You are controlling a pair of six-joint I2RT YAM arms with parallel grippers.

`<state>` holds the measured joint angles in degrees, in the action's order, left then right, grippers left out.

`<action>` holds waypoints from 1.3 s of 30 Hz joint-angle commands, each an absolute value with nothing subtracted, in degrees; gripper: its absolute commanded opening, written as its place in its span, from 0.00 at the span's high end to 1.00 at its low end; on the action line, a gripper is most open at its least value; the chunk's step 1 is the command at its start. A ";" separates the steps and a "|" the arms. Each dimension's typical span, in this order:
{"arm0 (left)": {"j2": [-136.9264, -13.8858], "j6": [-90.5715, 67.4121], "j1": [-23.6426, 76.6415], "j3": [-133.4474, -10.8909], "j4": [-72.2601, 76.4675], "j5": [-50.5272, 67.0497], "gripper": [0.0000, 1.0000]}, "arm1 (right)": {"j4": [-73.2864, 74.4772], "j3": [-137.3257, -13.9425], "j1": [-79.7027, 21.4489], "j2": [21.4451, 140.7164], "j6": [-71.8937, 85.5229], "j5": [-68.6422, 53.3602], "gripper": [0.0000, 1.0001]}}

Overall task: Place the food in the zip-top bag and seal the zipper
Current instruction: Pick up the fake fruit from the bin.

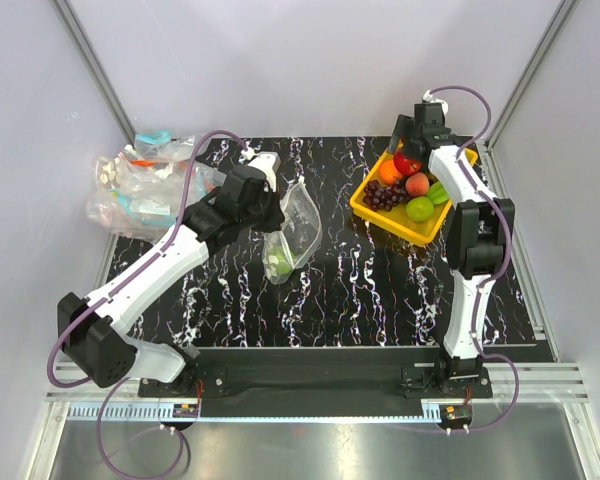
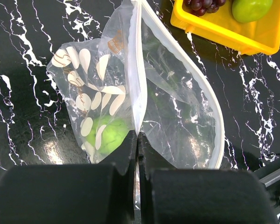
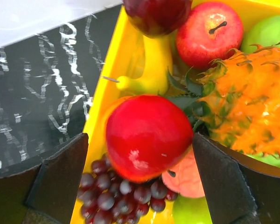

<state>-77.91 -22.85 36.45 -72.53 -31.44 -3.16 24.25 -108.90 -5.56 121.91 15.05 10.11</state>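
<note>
Clear plastic zip-top bag (image 2: 177, 102) held mid-table; glossy red round fruit (image 3: 147, 135) straddled in yellow plastic tray (image 2: 214, 30).
The left gripper (image 2: 137, 140) is clamped tight on the bag's pale ridged zipper (image 2: 136, 84); 1 bumpy green fruit (image 2: 109, 137) shows through the plastic. The right gripper (image 3: 140, 144), jaws spread wide, grips nothing; purple grapes (image 3: 116, 193), a green apple (image 1: 420, 209) and a pink peach (image 1: 417, 184) share the tray.

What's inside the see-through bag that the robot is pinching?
One bumpy green fruit lies low in the bag, which the left gripper pinches by its edge. White ovals on the plastic cover part of the fruit, so anything small behind them cannot be seen.
</note>
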 commanded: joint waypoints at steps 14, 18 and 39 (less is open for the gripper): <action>-75.94 -22.85 37.44 -73.39 -28.74 -4.39 1.00 | 20.57 -104.08 -5.27 117.96 13.89 13.27 0.33; -76.55 -22.76 37.71 -73.74 -29.00 -4.39 1.00 | 20.48 -100.04 -5.36 113.30 14.23 12.40 0.37; -76.29 -22.76 38.32 -74.44 -28.48 -2.55 1.00 | 19.43 -68.56 -21.17 71.30 15.56 -12.56 0.47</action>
